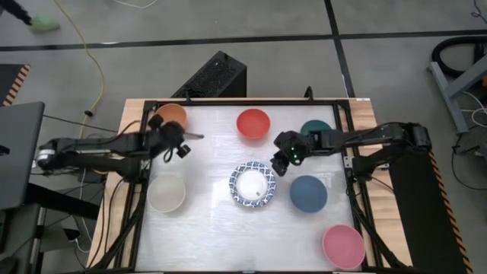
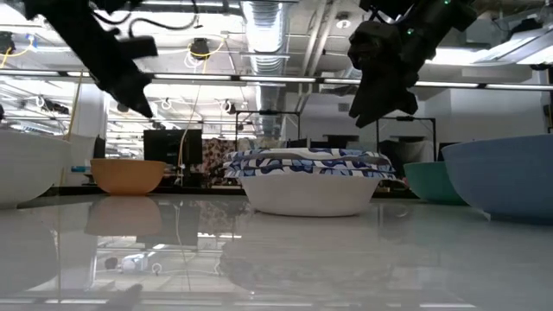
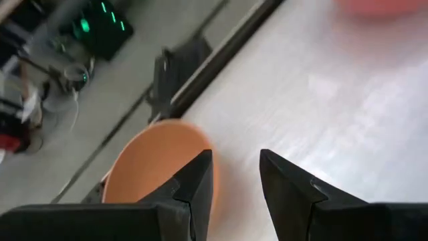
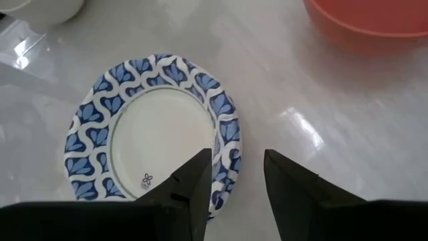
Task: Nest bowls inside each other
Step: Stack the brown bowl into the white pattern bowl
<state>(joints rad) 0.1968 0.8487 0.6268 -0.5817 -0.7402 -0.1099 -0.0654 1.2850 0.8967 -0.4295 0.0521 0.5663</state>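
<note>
Item: blue-patterned bowl stack (image 1: 253, 185), mid-table; my right gripper (image 1: 284, 157) hangs above the table just off its rim at about 1 o'clock, fingers parted and empty, rim directly ahead of the fingertips in the right wrist view. Item: orange bowl (image 1: 172, 116), far-left corner; my left gripper (image 1: 176, 141) hovers at its 6 o'clock, fingers part-open on nothing. Being round, the bowls have no long axis; I judge the right arm nearer the stack.
</note>
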